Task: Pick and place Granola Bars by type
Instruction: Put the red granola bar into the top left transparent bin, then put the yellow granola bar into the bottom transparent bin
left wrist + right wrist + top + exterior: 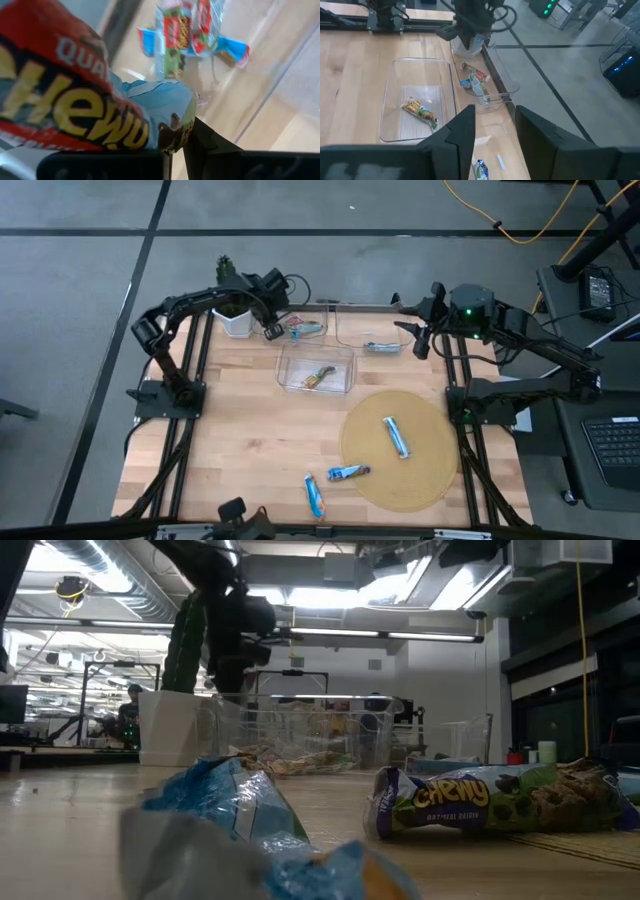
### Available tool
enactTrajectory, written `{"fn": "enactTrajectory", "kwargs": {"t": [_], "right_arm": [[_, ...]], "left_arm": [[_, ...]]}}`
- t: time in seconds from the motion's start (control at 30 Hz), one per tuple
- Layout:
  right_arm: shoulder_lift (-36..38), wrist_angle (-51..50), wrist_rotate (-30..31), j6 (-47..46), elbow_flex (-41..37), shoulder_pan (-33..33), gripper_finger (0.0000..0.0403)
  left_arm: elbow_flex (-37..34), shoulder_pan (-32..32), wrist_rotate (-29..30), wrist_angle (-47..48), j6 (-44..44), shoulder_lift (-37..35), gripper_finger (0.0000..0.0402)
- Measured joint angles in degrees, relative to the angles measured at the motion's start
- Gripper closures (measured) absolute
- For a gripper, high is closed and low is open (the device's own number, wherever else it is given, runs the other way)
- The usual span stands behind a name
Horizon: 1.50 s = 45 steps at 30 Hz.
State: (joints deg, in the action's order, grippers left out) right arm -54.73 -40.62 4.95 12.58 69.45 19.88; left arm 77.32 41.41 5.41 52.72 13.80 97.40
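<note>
My left gripper [272, 330] hangs over the left end of a clear bin [318, 314] at the table's far edge, shut on a red granola bar [65, 100] with yellow lettering. Three bars [190, 35] lie on that bin's floor. A gold-green bar [320, 377] lies in a second clear bin [345, 367], and a blue bar [382, 347] in a third [345, 340]. Three more bars lie loose: one [397, 436] on the round mat [420, 480], two [348, 473], [314, 495] near the front edge. My right gripper [492, 130] is open and empty, raised at the far right. My left gripper pinches the red bar's crimped light-blue end [172, 131] between its two fingers [210, 147]. The fingers point steeply down. The bar is lifted clear of the bin's floor, and its red length stretches away to one side of the fingers.
A white pot [236, 322] with a green plant stands right beside my left gripper, at the far left. The three clear bins crowd the far middle of the table. Bare wood lies at the near left.
</note>
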Motion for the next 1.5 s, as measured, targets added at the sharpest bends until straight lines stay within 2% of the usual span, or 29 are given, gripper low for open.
{"fn": "enactTrajectory", "kwargs": {"t": [0.47, 0.6, 0.97, 1.1, 1.27, 1.33, 1.5], "right_arm": [[-0.78, 0.0, 0.0, 0.93, 0.02, 0.0, 0.0261], [-0.78, 0.0, 0.0, 1.42, 0.01, -0.01, 0.0261], [-0.78, -0.05, 0.0, 2.91, 0.02, 0.0, 0.0261], [-0.78, -1.96, 0.0, 2.93, 0.02, -0.02, 0.0261], [-0.78, -7.65, -0.1, 2.93, 0.02, 0.0, 0.0261], [-0.76, -10.7, -2.93, 2.93, 0.02, -0.06, 0.0261], [-0.56, -18.61, -15.73, 0.66, 0.04, -3.03, 0.0261]], "left_arm": [[-1.03, -0.52, -0.54, -1.53, 2.49, 1.28, 0.0382], [-1.03, -0.52, -0.36, -0.88, 2.9, 1.28, 0.0359], [-1.03, -0.52, 4.06, 6.02, 4.48, 1.15, 0.0252], [0.72, -1.14, 3.83, 6.18, 3.97, 0.95, 0.0242], [6.23, -3.31, 3.73, 6.04, 3.97, 0.91, 0.025], [9.03, -4.56, 3.73, 5.76, 4.05, 0.86, 0.0256], [16.12, -8.69, 3.71, 5.59, 3.68, 0.86, 0.0266]]}}
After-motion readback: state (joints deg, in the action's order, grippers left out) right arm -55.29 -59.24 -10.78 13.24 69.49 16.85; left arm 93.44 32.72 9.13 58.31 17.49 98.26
